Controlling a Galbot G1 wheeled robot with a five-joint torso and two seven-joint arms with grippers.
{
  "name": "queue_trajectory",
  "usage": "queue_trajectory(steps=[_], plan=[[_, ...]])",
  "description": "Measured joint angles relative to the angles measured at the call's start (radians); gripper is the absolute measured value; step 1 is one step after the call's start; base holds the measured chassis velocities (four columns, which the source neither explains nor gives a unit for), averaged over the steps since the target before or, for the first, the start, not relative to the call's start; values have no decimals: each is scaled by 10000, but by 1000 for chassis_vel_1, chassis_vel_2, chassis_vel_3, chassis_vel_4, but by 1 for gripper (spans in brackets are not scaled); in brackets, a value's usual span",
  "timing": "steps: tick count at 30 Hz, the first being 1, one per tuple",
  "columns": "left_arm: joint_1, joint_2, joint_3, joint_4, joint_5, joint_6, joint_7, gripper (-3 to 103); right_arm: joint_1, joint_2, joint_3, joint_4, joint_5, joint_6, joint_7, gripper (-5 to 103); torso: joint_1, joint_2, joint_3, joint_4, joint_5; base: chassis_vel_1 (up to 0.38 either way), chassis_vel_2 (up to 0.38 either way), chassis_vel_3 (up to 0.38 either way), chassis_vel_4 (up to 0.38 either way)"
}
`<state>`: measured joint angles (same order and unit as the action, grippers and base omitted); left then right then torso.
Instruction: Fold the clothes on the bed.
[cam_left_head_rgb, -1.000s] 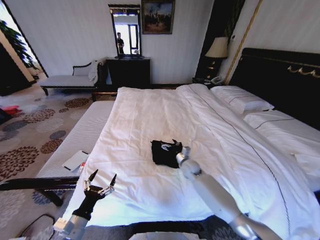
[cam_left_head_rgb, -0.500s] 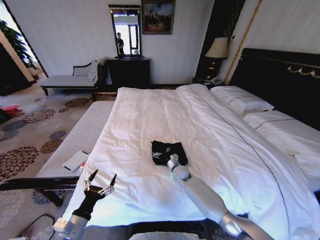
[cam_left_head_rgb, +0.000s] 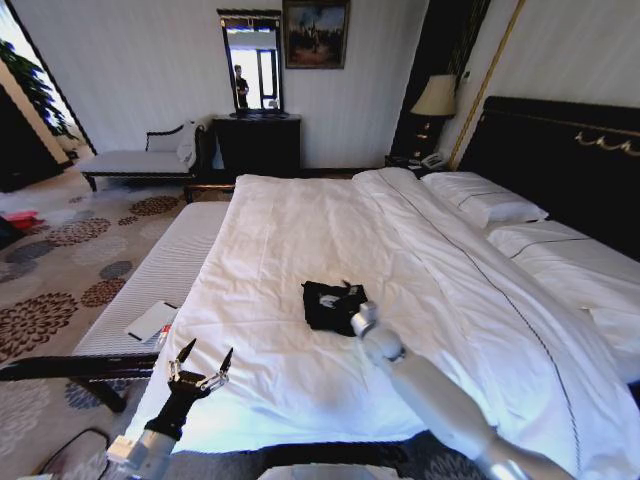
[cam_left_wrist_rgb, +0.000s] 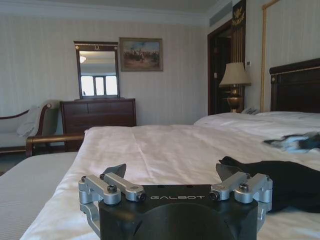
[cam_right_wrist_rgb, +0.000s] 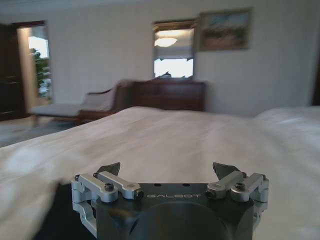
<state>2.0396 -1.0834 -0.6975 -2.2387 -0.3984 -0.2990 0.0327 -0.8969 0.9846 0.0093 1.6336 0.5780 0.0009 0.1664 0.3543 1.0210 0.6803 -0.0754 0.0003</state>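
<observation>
Black folded clothes (cam_left_head_rgb: 328, 305) on white bed (cam_left_head_rgb: 300, 240)

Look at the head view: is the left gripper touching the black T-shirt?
No: the left gripper hangs open at the near edge of the bed, well apart from the black T-shirt, which lies by the right gripper.

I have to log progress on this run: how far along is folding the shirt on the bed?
Mostly done, it seems: the black T-shirt lies as a small compact bundle on the white duvet of the bed. In hand: the right gripper, open, sits at the bundle's edge, gripping nothing. The left gripper hangs open at the foot of the bed. Left: perhaps a final tidy; how neat the fold is can't be judged.
</observation>
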Motion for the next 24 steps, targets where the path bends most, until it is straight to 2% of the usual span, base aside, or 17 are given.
queue_trajectory(steps=[1, 4, 5, 7, 10, 11, 12, 14, 16, 17, 19, 21, 22, 24], plan=[[0, 0, 0, 0, 0, 0, 0, 100, -124, -114, 237, 42, 7, 32, 0, 100, 0, 1, 0, -2, 0, 0, 0, 0, 0], [0, 1, 0, 0, 0, 0, -2, 100, -1134, -666, 1984, 385, -170, 249, -15, 100, 0, 1, 0, -3, 0, 0, 0, 0, 0], [0, 1, 0, 0, 0, 0, -2, 100, -1134, -666, 1984, 385, -170, 249, -15, 100, 0, 1, 0, -3, 0, 0, 0, 0, 0], [0, 1, 1, 0, 0, 0, 0, 100, -1775, -774, 2983, 701, -277, 299, -30, 100, 0, 1, -1, -1, 4, 0, 0, 0, 0], [0, 0, 0, 0, 0, 0, -1, 100, -3538, -796, 5000, 1603, -445, 455, -188, 100, 0, 1, 0, -1, 2, 0, 0, 0, 0], [0, 0, 0, 0, 0, 0, -1, 100, -3538, -796, 5000, 1603, -445, 455, -188, 100, 0, 1, 0, -1, 2, 0, 0, 0, 0], [0, 1, 1, 0, -1, 0, 1, 100, -4008, -747, 5445, 1818, -528, 522, -255, 100, 0, 1, -1, -1, 0, 0, 0, 0, 0], [0, 0, 1, 0, 0, 0, 0, 100, -5299, -516, 6604, 2431, -801, 807, -486, 100, -1, 2, -2, -6, 0, 0, 0, 0, 0], [-1, 0, 1, 0, -1, 0, 0, 100, -6135, -259, 7313, 2869, -1025, 1072, -685, 100, -3, 2, -2, -2, -3, 0, 0, 0, 0], [-1, 0, 1, 0, -1, 0, 0, 100, -6135, -259, 7313, 2869, -1025, 1072, -685, 100, -3, 2, -2, -2, -3, 0, 0, 0, 0], [0, 0, 1, 0, 0, 0, 0, 100, -7051, 134, 8001, 3264, -1395, 1438, -947, 100, -3, 2, -2, 0, -3, 0, 0, 0, 0], [0, 1, 1, 0, 0, 0, 0, 100, -8045, 725, 8557, 3672, -1684, 1791, -1202, 100, -2, 2, 0, -1, -3, 0, 0, 0, 0], [0, 1, 1, 0, 0, 0, 0, 100, -8045, 725, 8557, 3672, -1684, 1791, -1202, 100, -2, 2, 0, -1, -3, 0, 0, 0, 0], [0, 1, 0, 0, 0, 0, 0, 100, -8989, 1316, 8815, 4025, -2020, 2176, -1432, 100, -2, 2, -1, -1, -3, 0, 0, 0, 0]])
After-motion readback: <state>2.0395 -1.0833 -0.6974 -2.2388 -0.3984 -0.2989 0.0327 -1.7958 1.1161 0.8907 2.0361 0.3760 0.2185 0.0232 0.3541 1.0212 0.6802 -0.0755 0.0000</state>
